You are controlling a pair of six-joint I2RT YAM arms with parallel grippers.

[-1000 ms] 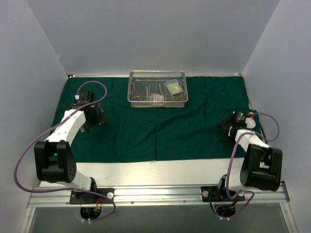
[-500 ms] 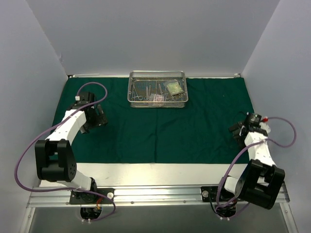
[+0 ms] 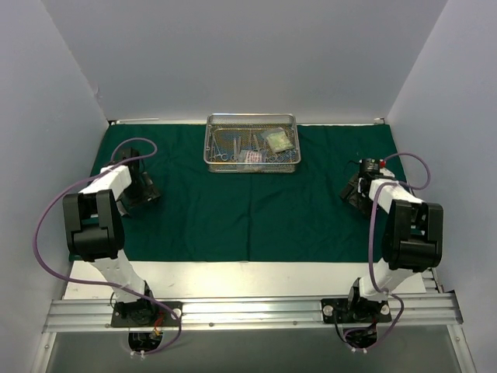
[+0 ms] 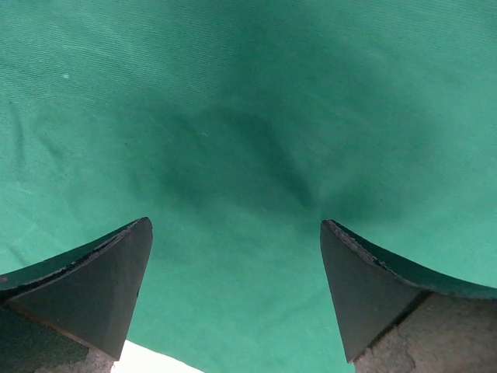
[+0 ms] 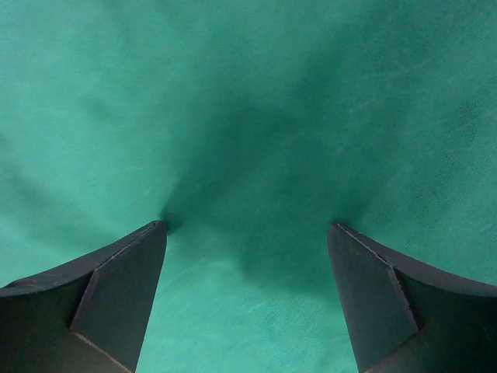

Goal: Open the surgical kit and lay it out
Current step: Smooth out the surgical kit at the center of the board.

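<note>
The surgical kit lies open: its dark green cloth (image 3: 256,210) is spread flat over the table. The silver wire-mesh tray (image 3: 252,166) stands on it at the back centre, with several steel instruments (image 3: 229,145) and a clear packet (image 3: 278,140) inside. My left gripper (image 3: 146,191) is low over the cloth's left part, open, with only green cloth (image 4: 233,140) between its fingers (image 4: 116,280). My right gripper (image 3: 353,193) is low over the right part, also open, with bare cloth (image 5: 248,140) between its fingers (image 5: 373,295). Both are well away from the tray.
White walls close in the table at the back and both sides. A bare white strip of table (image 3: 233,276) runs in front of the cloth, and its edge (image 4: 147,361) shows in the left wrist view. The metal rail (image 3: 248,311) carries both arm bases.
The right gripper swung out toward the right edge, then came back inward and farther from the near edge. The left gripper shifted slightly left while its arm folded upright. The cloth's right front part has shifted slightly toward the near edge; the tray has not moved.
</note>
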